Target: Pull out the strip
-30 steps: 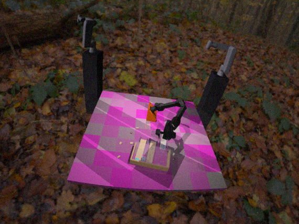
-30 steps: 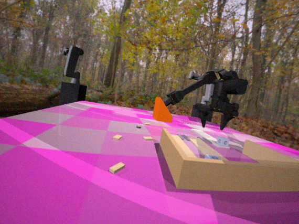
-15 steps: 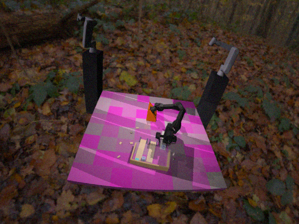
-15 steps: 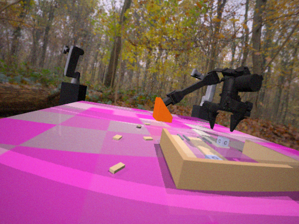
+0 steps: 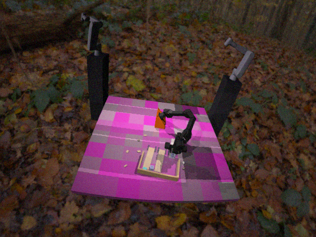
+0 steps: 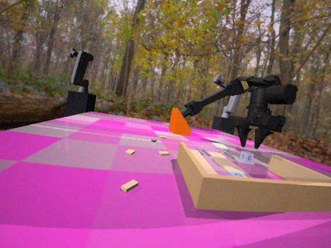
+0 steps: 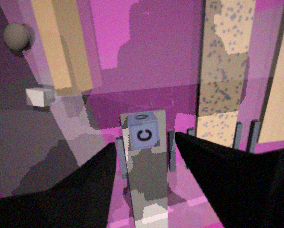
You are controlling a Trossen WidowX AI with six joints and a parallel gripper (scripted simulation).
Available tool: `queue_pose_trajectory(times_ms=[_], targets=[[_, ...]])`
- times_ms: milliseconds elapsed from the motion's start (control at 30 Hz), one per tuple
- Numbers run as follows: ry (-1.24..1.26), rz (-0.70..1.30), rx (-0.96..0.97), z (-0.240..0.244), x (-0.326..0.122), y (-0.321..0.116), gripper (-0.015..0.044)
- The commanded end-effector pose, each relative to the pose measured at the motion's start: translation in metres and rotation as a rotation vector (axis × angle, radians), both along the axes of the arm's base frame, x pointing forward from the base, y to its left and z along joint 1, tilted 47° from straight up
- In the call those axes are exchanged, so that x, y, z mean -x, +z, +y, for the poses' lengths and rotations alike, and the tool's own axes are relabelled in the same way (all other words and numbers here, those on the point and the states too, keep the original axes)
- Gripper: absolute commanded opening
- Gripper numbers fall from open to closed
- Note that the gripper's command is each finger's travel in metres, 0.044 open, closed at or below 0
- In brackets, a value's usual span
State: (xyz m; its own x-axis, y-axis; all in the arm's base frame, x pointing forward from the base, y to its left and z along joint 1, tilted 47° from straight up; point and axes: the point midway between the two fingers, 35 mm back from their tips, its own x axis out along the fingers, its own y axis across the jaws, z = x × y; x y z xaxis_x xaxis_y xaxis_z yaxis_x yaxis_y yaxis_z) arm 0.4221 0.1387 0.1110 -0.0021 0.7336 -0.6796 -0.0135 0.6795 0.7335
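Note:
A pale blue cube marked C (image 5: 172,155) (image 6: 246,157) (image 7: 143,132) rests on the end of a pale strip (image 7: 147,175) between two dark rails (image 7: 172,150). The strip runs out through the tray's open side. My gripper (image 6: 249,147) (image 7: 145,141) is partly open and empty, its fingertips above the cube, one to each side in the wrist view. A speckled strip (image 5: 159,159) (image 7: 220,90) and a plain tan strip (image 5: 149,157) lie farther left in the tray in the top view. A blue cube (image 5: 152,167) (image 6: 236,173) and a teal piece (image 5: 144,168) are near the front wall.
The wooden tray (image 5: 158,175) (image 6: 261,195) has raised walls. An orange wedge (image 5: 159,122) (image 6: 178,125) stands behind it. Small tan blocks (image 5: 125,165) (image 6: 129,186) lie to its left. A white block (image 7: 37,96) and a round pebble (image 7: 17,36) lie outside its right wall.

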Motion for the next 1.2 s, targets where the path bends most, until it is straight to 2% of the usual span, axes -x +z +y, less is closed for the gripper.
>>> queue_pose_trajectory(times_ms=[0,967,1067,1167], targets=[[-0.001,0.01,-0.002,0.005,0.001,-0.006,0.025],[-0.001,0.01,-0.005,0.031,0.003,-0.029,0.025],[0.002,0.001,-0.007,0.031,0.002,-0.027,0.0171],[0.002,0.001,-0.007,0.031,0.002,-0.027,0.0151]])
